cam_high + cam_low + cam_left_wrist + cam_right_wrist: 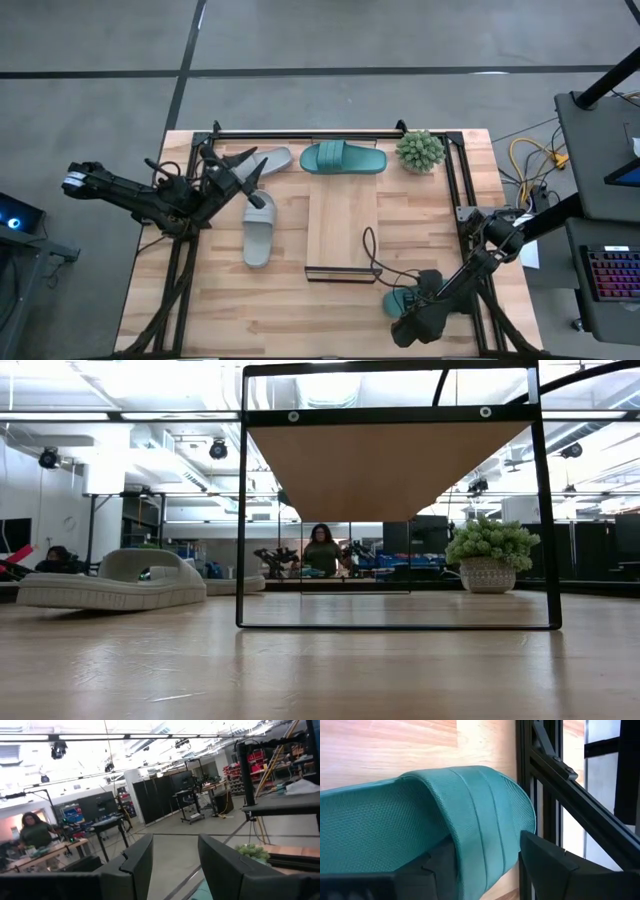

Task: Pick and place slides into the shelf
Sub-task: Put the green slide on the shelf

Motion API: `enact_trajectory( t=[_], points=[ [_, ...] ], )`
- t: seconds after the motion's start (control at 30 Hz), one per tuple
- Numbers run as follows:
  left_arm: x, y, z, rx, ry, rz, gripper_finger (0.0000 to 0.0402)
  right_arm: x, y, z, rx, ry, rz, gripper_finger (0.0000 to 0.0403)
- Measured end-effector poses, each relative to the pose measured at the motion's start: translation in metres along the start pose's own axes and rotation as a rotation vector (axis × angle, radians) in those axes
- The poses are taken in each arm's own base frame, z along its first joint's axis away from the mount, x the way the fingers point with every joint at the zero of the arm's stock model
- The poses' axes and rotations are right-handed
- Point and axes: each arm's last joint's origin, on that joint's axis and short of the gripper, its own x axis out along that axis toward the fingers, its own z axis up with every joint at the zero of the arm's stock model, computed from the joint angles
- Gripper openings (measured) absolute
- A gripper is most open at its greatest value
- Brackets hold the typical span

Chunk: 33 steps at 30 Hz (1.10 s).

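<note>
Your right gripper (pixel 485 860) had its fingers straddling the strap of a rubbery teal-green slide (pixel 420 825); your left gripper (pixel 175 865) hovered, fingers apart, gripping nothing.

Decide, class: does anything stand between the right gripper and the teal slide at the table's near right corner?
Nothing visible does. The right gripper already has its fingers on either side of the teal slide's strap.

Bright overhead ceiling lights (pixel 120 385) glare; wrist views perhaps slightly blurred.
</note>
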Motion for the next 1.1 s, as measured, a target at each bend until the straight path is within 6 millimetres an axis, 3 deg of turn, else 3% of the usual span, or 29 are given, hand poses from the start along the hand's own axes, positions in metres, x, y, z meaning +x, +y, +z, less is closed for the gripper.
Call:
enact_trajectory(
  t=[0.47, 0.77, 1.1],
  points=[
    [0.0, 0.001, 0.001, 0.027, -0.002, 0.001, 0.0141, 0.0, 0.005, -0.005, -0.034, 0.041, 0.061, 0.0017],
    [0.0, 0.001, 0.001, 0.024, -0.004, 0.002, 0.0141, -0.004, 0.002, -0.004, -0.03, 0.06, 0.075, 0.001],
    [-0.001, 0.003, 0.002, 0.019, -0.006, 0.004, 0.0141, -0.025, -0.022, 0.011, -0.034, 0.055, 0.139, 0.001]
  ],
)
